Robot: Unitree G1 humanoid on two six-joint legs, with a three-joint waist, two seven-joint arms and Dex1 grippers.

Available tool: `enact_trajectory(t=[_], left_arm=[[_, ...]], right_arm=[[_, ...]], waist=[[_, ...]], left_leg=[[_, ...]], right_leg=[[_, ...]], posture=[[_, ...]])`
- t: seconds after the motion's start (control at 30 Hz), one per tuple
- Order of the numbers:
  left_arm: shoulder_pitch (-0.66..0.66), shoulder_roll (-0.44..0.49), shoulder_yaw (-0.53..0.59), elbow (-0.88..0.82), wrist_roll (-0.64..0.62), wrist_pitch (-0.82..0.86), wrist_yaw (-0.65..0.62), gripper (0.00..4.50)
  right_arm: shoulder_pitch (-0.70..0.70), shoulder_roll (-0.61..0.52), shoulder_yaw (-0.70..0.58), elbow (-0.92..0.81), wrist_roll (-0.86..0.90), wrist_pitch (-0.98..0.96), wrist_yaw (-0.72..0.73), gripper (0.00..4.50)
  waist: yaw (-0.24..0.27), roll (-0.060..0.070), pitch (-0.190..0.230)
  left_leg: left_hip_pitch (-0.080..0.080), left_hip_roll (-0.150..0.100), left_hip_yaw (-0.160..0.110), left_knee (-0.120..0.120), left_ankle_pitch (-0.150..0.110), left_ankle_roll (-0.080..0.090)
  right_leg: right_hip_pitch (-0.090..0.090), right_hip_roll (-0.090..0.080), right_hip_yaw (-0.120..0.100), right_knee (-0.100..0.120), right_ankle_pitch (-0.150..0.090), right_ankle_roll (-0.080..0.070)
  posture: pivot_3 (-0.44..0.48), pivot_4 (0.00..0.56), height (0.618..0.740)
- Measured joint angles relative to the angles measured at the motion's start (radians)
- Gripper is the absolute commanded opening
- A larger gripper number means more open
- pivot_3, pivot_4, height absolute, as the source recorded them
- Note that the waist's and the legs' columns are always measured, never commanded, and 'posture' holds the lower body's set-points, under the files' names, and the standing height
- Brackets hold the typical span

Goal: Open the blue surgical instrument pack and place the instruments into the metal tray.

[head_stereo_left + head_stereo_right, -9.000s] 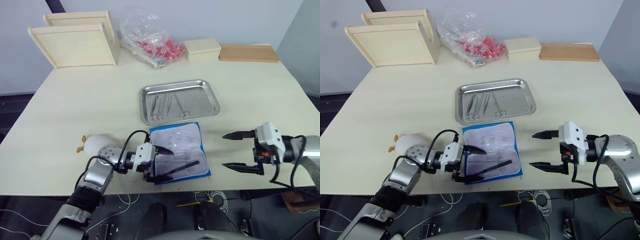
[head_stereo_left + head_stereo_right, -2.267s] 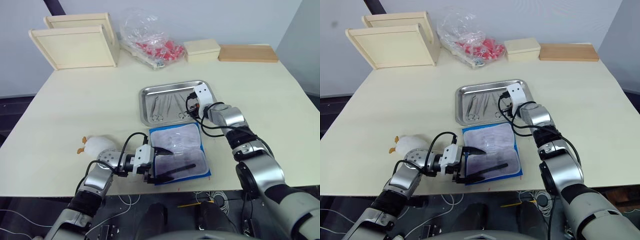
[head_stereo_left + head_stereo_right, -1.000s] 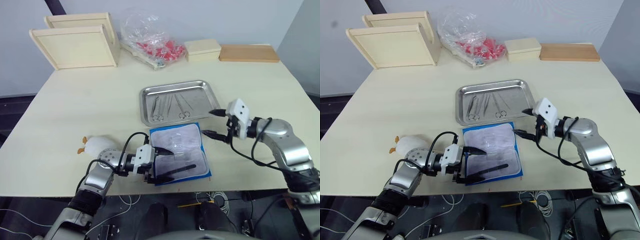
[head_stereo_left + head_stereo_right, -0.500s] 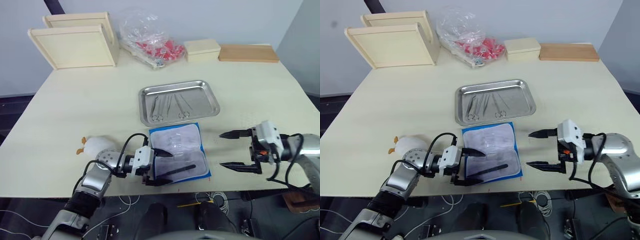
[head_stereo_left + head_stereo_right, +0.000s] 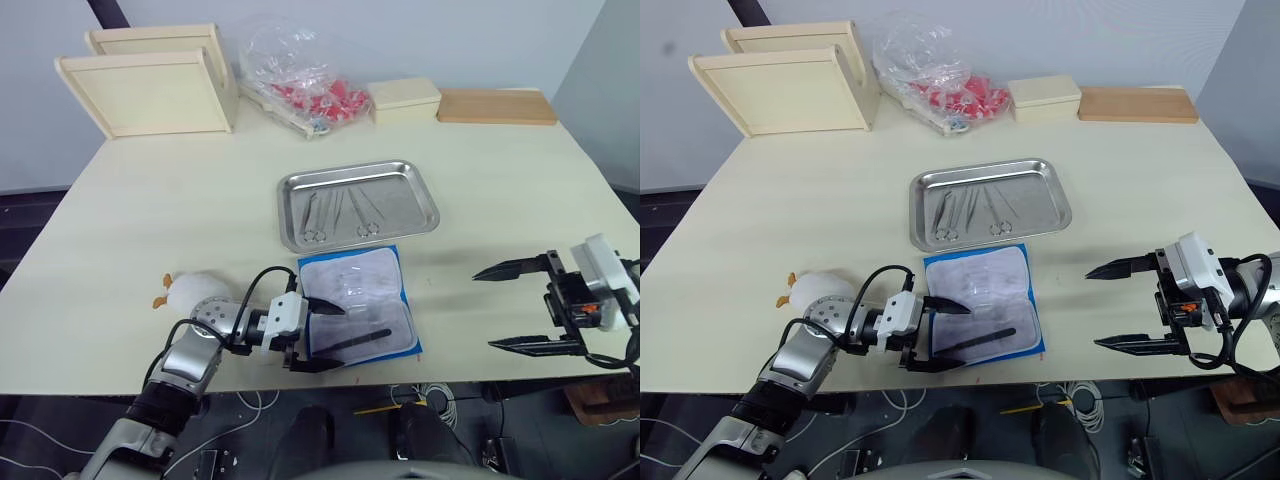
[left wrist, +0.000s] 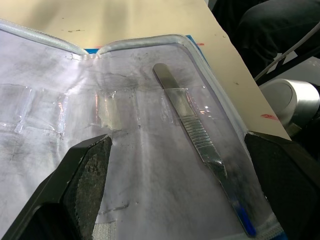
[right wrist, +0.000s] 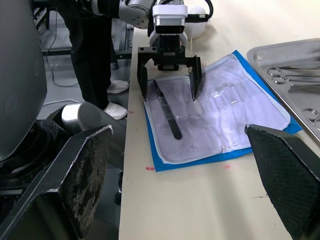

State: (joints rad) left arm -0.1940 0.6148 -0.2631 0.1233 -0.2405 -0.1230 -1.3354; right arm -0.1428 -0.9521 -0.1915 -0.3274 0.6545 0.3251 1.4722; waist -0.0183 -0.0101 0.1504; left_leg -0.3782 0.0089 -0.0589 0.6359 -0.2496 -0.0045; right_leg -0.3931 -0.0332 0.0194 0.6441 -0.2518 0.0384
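Left wrist view: last instrument (image 6: 202, 150), slim flat handle, under a clear pocket of open pack (image 5: 360, 308), counter front edge, just below tray (image 5: 358, 203). Left end effector (image 5: 332, 337) spread astride it; right end effector (image 5: 528, 307) apart, empty, well clear. Risk: flat handle slipping, or snagging the pocket and dragging the pack. Tip hidden.

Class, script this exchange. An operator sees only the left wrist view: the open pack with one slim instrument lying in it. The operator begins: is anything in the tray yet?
Observer: Yes, the tray holds several instruments, two of them ring-handled.
Operator: Where is the tray from the pack?
Observer: Just beyond the far edge of the pack, close by.
Operator: And the right tool?
Observer: The right tool is open, off to the pack's right and apart from it.
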Motion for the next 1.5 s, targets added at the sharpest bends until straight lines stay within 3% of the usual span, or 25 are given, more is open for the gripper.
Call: enact_trajectory(t=[0.43,0.8,1.37,1.47,1.5], left_arm=[[0.004,0.007,-0.001,-0.024,0.0,0.026,0.0,4.5],[0.008,0.01,-0.001,-0.032,0.0,0.034,0.003,4.5],[0.004,0.011,-0.001,-0.033,0.0,0.048,0.003,4.5],[0.004,0.011,-0.001,-0.033,0.0,0.049,0.004,4.5],[0.004,0.011,-0.001,-0.033,0.0,0.05,0.004,4.5]], right_arm=[[-0.114,0.139,0.265,-0.008,-0.244,-0.04,-0.216,4.47],[-0.149,0.261,0.502,0.053,-0.416,-0.025,-0.311,4.47],[-0.235,0.351,0.621,0.206,-0.563,-0.053,-0.334,4.47],[-0.246,0.351,0.636,0.207,-0.567,-0.04,-0.32,3.66],[-0.247,0.351,0.642,0.207,-0.568,-0.039,-0.316,3.2]], waist=[[0.001,-0.001,0.0],[0.002,-0.002,-0.001],[0.001,-0.003,-0.001],[0.001,-0.003,-0.002],[0.001,-0.003,-0.002]], left_leg=[[0.0,0.0,0.0,0.0,0.0,0.0],[0.0,-0.001,-0.001,0.0,0.0,0.0],[0.0,-0.001,-0.001,0.001,0.0,0.0],[0.001,-0.001,-0.001,0.001,0.0,0.0],[0.001,-0.001,-0.001,0.001,0.0,0.0]], right_leg=[[0.0,0.0,0.0,0.0,0.0,0.0],[0.0,0.001,0.0,0.001,0.0,0.0],[0.0,0.001,0.0,0.002,0.002,-0.003],[0.0,0.001,0.0,0.003,0.002,-0.003],[0.0,0.001,0.0,0.003,0.002,-0.003]], posture=[[0.0,0.15,0.74],[0.0,0.15,0.74],[0.0,0.15,0.74],[0.0,0.15,0.74],[0.0,0.15,0.74]])
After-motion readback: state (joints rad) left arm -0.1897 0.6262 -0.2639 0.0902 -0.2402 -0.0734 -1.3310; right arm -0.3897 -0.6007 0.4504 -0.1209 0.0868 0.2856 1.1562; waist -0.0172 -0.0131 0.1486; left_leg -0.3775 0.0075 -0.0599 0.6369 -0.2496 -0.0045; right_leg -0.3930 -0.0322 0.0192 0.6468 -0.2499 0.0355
